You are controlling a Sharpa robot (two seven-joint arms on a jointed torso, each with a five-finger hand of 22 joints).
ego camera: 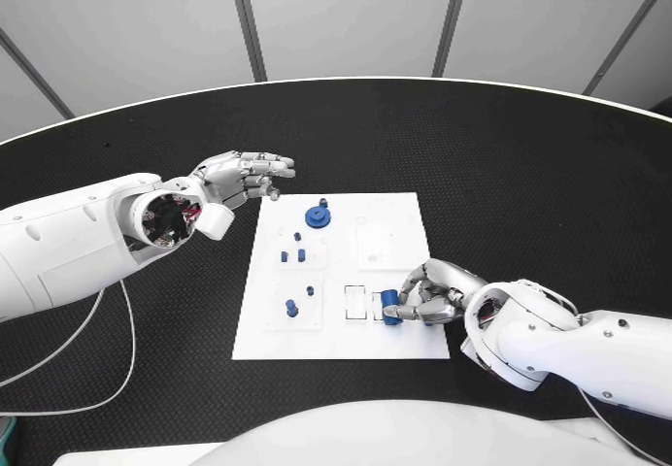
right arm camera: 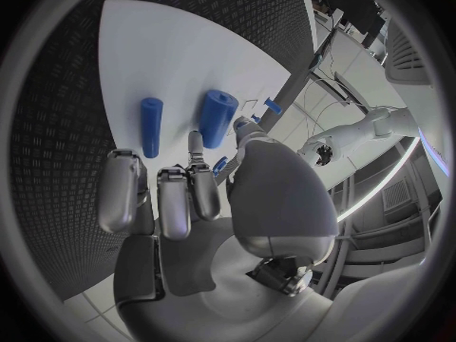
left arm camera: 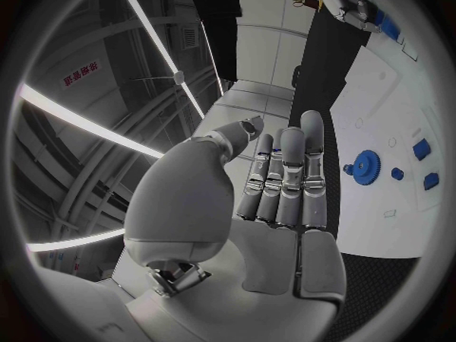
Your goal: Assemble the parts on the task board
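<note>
The white task board (ego camera: 343,277) lies mid-table. A blue gear (ego camera: 320,216) (left arm camera: 365,164) stands near its far edge, and several small blue pegs (ego camera: 291,308) stand in its left half. My right hand (ego camera: 427,294) (right arm camera: 181,197) is at the board's near right, pinching a thick blue cylinder (ego camera: 390,307) (right arm camera: 216,118) between thumb and finger. A thinner blue cylinder (right arm camera: 151,126) lies on the board beside it. My left hand (ego camera: 246,177) (left arm camera: 285,182) hovers off the board's far left corner, fingers straight and holding nothing.
The black table (ego camera: 462,146) extends around the board on all sides. Pale recesses (ego camera: 355,302) mark the board next to the right hand. Cables (ego camera: 126,340) trail from the left arm across the table's near left.
</note>
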